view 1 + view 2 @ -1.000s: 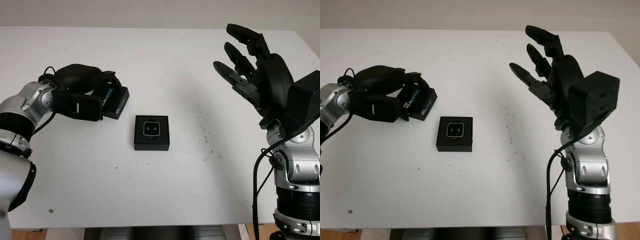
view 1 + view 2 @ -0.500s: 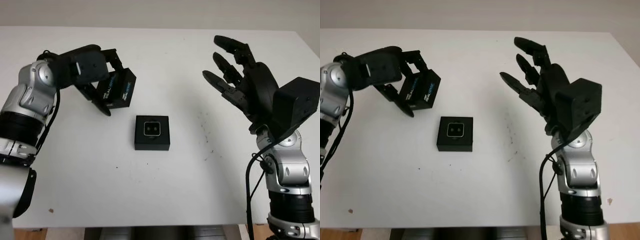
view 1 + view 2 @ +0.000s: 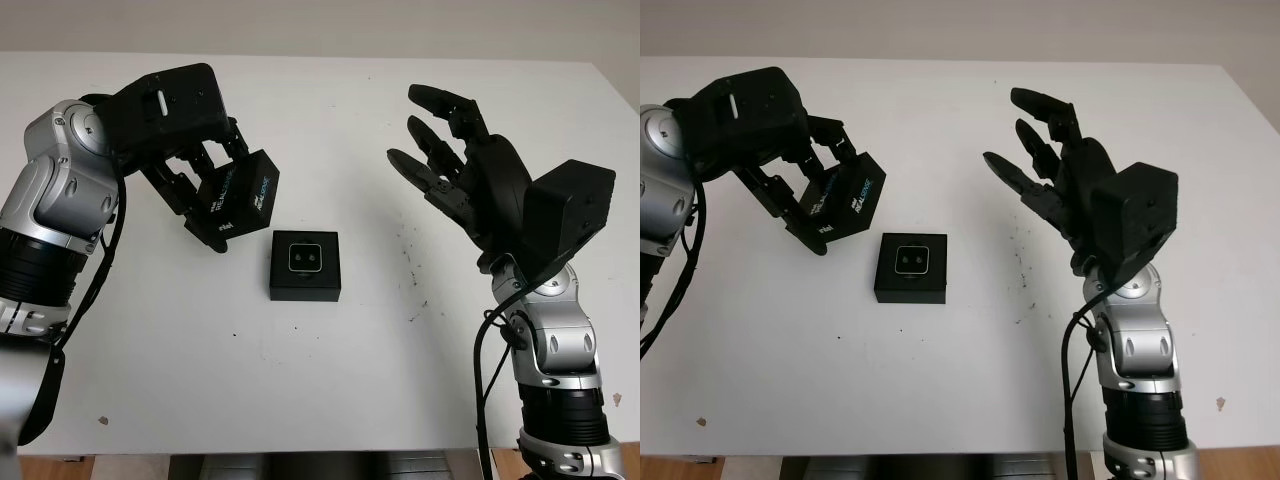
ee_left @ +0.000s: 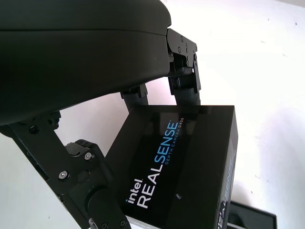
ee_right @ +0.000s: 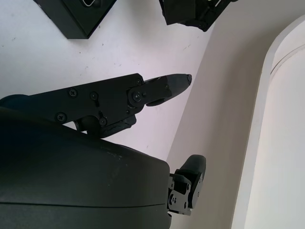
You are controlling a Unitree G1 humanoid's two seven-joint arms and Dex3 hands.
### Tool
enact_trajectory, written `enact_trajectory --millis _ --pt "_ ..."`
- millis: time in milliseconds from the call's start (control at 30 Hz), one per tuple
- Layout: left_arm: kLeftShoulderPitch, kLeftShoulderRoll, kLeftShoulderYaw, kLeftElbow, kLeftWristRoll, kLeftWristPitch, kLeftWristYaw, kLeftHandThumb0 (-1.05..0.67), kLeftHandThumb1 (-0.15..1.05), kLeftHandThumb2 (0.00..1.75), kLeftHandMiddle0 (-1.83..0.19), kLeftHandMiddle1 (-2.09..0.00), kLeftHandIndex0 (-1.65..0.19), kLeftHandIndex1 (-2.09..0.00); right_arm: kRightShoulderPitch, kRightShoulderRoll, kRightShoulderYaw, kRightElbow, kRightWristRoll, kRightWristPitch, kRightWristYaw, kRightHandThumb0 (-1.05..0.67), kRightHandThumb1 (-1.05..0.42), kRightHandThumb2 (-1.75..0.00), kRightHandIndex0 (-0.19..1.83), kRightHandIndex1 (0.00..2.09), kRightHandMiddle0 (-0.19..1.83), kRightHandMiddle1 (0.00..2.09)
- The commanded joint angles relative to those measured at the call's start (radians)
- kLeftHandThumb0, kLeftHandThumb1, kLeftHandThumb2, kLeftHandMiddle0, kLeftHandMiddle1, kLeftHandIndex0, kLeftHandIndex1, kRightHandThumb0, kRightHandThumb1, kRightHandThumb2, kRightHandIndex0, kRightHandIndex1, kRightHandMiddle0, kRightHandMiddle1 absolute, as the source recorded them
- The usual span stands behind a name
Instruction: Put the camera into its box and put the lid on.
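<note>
A black open box (image 3: 304, 265) sits mid-table with the small camera (image 3: 304, 258) lying in it, two lenses facing up. My left hand (image 3: 207, 188) is raised off the table just left of and behind the box, shut on the black lid (image 3: 240, 193). The lid is tilted and carries "Intel RealSense" lettering (image 4: 157, 169). A corner of the box (image 4: 252, 217) peeks from under the lid in the left wrist view. My right hand (image 3: 440, 165) hangs open in the air to the right of the box, palm towards it, holding nothing.
The white table (image 3: 330, 380) bears a few dark specks (image 3: 410, 275) right of the box. Its front edge runs along the bottom, its right edge behind my right arm. A pale wall (image 5: 224, 95) borders the far side.
My left hand has lifted the lid off the table and carried it right, towards the box. My right hand has drifted left and slightly down.
</note>
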Motion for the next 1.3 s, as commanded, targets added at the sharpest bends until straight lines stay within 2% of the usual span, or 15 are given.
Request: enact_trajectory --millis 0,267,367,500,633,967,1233,1267 --pt "0.017 0.017 -0.005 -0.041 -0.007 0.025 -0.022 -0.29 1.05 0.12 -0.4 -1.65 -0.32 -1.5 -0.005 0.003 0.0 0.0 0.002 0.006 -0.004 -0.43 -1.02 -0.05 0.15 0.09 -0.19 0.85" --pt "0.101 -0.005 -0.01 -0.092 -0.002 0.021 0.044 -0.34 1.05 0.12 -0.46 -1.68 -0.34 -1.53 -0.012 0.011 -0.003 -0.001 0.005 0.007 -0.01 -0.44 -1.01 -0.05 0.16 0.1 -0.19 0.84" --pt "0.14 -0.034 0.005 -0.111 -0.038 -0.003 0.082 -0.31 1.05 0.14 -0.37 -1.67 -0.28 -1.56 -0.012 0.009 -0.004 -0.004 0.005 0.009 -0.01 -0.44 -1.01 -0.05 0.16 0.1 -0.19 0.85" --pt "0.161 -0.074 -0.024 -0.139 -0.024 0.019 0.121 -0.31 1.05 0.15 -0.36 -1.69 -0.23 -1.57 -0.013 0.007 -0.002 -0.012 0.0 0.015 -0.015 -0.43 -1.01 -0.05 0.16 0.09 -0.18 0.83" --pt "0.171 -0.096 -0.062 -0.146 0.002 0.026 0.138 -0.3 1.05 0.16 -0.34 -1.67 -0.19 -1.54 -0.014 0.012 -0.004 -0.011 0.008 0.005 -0.012 -0.43 -1.01 -0.05 0.15 0.09 -0.16 0.8" --pt "0.174 -0.15 -0.088 -0.13 -0.005 0.056 0.162 -0.26 1.05 0.13 -0.3 -1.71 -0.11 -1.45 -0.01 0.021 -0.001 -0.007 0.011 0.0 -0.025 -0.45 -1.01 -0.05 0.17 0.09 -0.16 0.83" --pt "0.155 -0.153 -0.123 -0.139 0.015 0.082 0.144 -0.28 1.05 0.14 -0.29 -1.66 -0.15 -1.5 -0.005 0.027 0.006 -0.004 -0.002 -0.019 -0.029 -0.44 -1.01 -0.05 0.17 0.1 -0.18 0.86" --pt "0.151 -0.155 -0.13 -0.142 0.019 0.089 0.138 -0.3 1.05 0.15 -0.3 -1.71 -0.17 -1.54 -0.003 0.029 0.008 -0.002 -0.004 -0.025 -0.03 -0.45 -1.0 -0.05 0.18 0.1 -0.18 0.87"
